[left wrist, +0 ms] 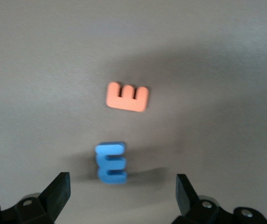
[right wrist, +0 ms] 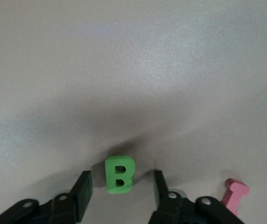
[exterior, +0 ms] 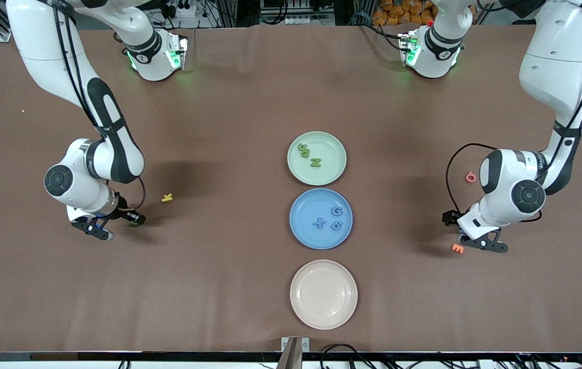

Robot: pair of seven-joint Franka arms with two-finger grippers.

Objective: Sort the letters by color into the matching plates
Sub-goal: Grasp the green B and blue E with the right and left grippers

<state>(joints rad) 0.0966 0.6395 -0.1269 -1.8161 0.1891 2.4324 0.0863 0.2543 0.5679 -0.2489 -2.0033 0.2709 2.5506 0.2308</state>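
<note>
We see three plates in a row down the middle of the brown worktop (exterior: 250, 102): the pale green plate (exterior: 328, 143) farthest from the front camera, the blue plate (exterior: 305, 207) next, and a cream plate (exterior: 323, 293) nearest to it. On the green plate lie three green letters (exterior: 309, 156), close together; on the blue plate lie three blue letters (exterior: 329, 219), clustered toward the left arm's end. The right gripper (right wrist: 120, 191) is low over the worktop at the right arm's end, its jaws partly open on either side of a green B (right wrist: 119, 174) that lies on the surface, with a gap showing at each finger, so we see no grip on it. A pink letter (right wrist: 235, 193) lies just beside that gripper, and a yellow letter (exterior: 167, 197) lies near it, toward the plates. The left gripper (left wrist: 121, 191) hangs over the left arm's end with its jaws spread wide and nothing in them; a blue E (left wrist: 111, 162) lies on the worktop below it, between the fingers' line but apart from both, and an orange E (left wrist: 127, 96) lies near the blue one. A red letter (exterior: 470, 177) lies near the left arm's wrist, farther from the front camera than the orange E.
</note>
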